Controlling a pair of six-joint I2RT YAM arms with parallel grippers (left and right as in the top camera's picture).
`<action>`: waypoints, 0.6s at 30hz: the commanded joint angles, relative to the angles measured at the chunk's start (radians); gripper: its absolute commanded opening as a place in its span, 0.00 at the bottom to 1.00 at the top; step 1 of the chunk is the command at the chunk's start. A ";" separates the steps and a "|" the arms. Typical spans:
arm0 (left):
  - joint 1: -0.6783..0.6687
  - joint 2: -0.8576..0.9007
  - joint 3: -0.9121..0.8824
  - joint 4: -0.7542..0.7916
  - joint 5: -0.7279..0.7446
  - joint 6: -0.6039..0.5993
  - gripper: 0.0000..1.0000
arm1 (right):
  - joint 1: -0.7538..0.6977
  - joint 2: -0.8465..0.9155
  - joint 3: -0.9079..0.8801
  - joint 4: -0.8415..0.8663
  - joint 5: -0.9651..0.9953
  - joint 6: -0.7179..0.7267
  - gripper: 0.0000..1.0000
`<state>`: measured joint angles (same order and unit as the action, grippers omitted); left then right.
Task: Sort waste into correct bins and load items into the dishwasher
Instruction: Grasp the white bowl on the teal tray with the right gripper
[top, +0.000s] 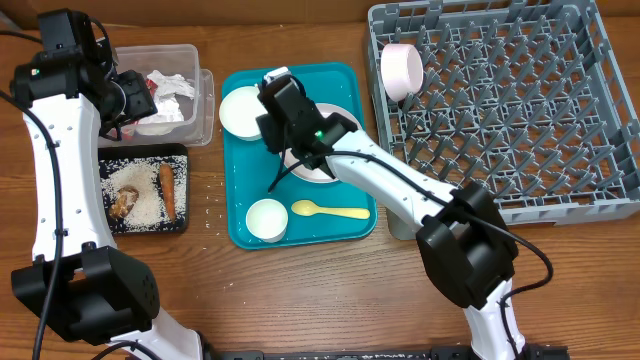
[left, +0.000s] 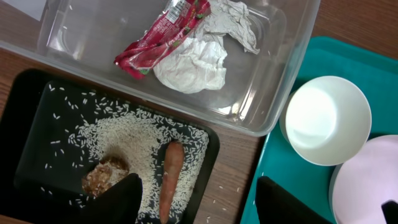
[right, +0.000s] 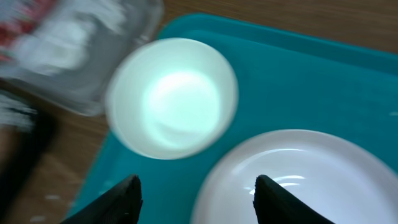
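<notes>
- Bright, even light; soft shadows fall on the teal tray (top: 238, 165).
- Right wrist view is motion-blurred, with glare inside the white bowl (right: 171, 99) on that tray.
- Left wrist view is sharp.

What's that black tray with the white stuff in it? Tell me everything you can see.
The black tray is shallow and rectangular, apparently matte plastic. It lies flat on the wooden table, beside the clear tub and left of the teal tray. White rice grains cover its middle and thin out toward the rim. A brown food lump and an orange-brown stick lie among the rice. A few grains lie on the table alongside.
</notes>
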<state>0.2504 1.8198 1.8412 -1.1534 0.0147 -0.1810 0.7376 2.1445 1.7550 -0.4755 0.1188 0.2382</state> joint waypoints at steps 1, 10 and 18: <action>-0.003 0.004 0.006 -0.006 0.005 0.013 0.62 | -0.026 -0.056 0.074 -0.010 -0.249 0.231 0.51; -0.003 0.004 0.006 -0.022 0.027 0.012 0.62 | -0.161 -0.005 0.246 -0.176 -0.309 0.268 0.38; -0.003 0.004 0.006 -0.023 0.038 0.012 0.62 | -0.134 0.177 0.246 -0.044 -0.375 0.290 0.45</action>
<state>0.2504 1.8198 1.8412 -1.1755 0.0349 -0.1810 0.5823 2.2425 1.9846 -0.5606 -0.2058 0.5125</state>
